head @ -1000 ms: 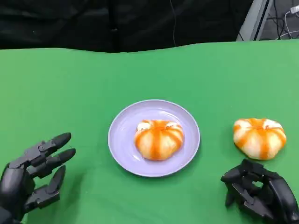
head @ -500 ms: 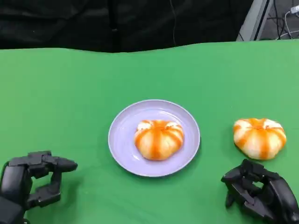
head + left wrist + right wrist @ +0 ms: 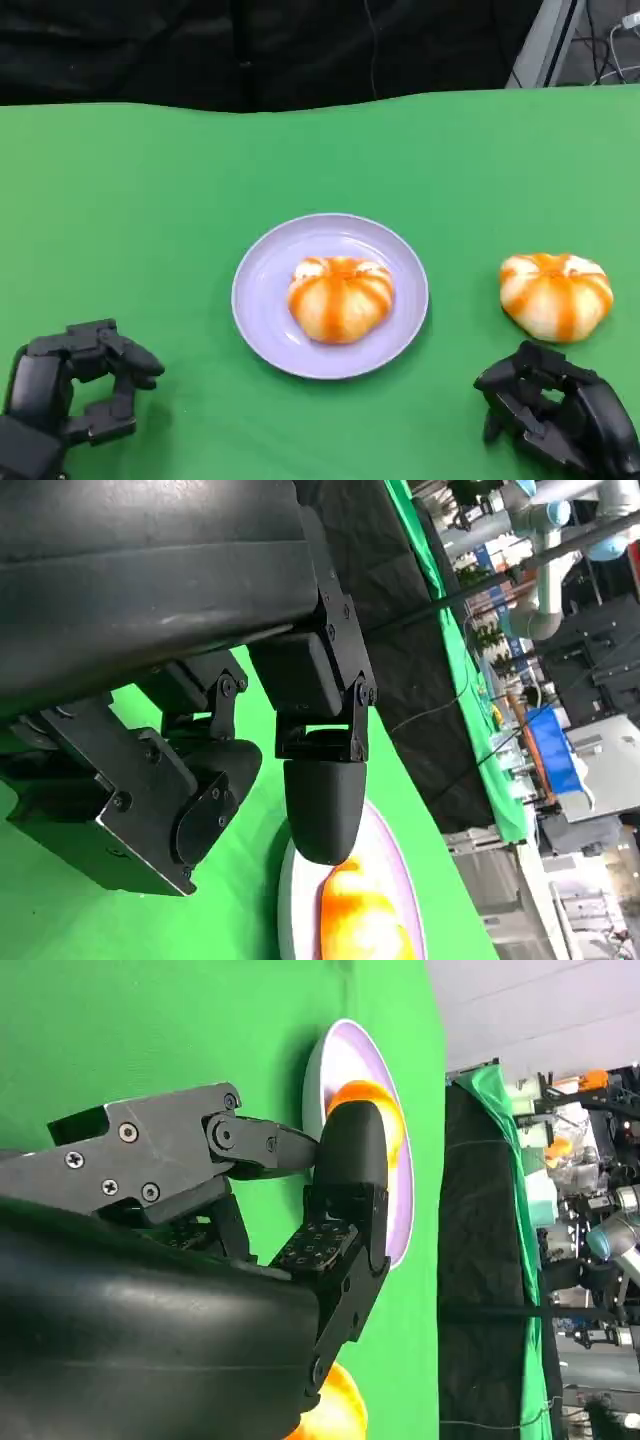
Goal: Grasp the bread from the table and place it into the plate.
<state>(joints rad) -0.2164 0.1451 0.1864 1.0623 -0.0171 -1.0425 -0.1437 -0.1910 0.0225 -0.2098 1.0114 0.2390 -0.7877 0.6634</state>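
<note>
Curling both hands empty, left hand [image 3: 75,390] and right hand [image 3: 560,415], we are leaving one bread [image 3: 340,298] on the plate [image 3: 262,300], another bread [image 3: 555,293] sitting on the table [image 3: 150,200].

Robotics lab, robot arm [image 3: 560,540], green-draped tables [image 3: 150,200]

- We see open green tabletop [image 3: 150,200] across the far half and the whole left side; a hand could pass there freely.
- The plate [image 3: 262,290] sits mid-table with a bun [image 3: 340,298] on it, blocking the centre.
- A second bun [image 3: 555,293] lies near the right edge, just beyond our right hand [image 3: 560,415].
- Between plate and second bun runs a bare strip of cloth.
</note>
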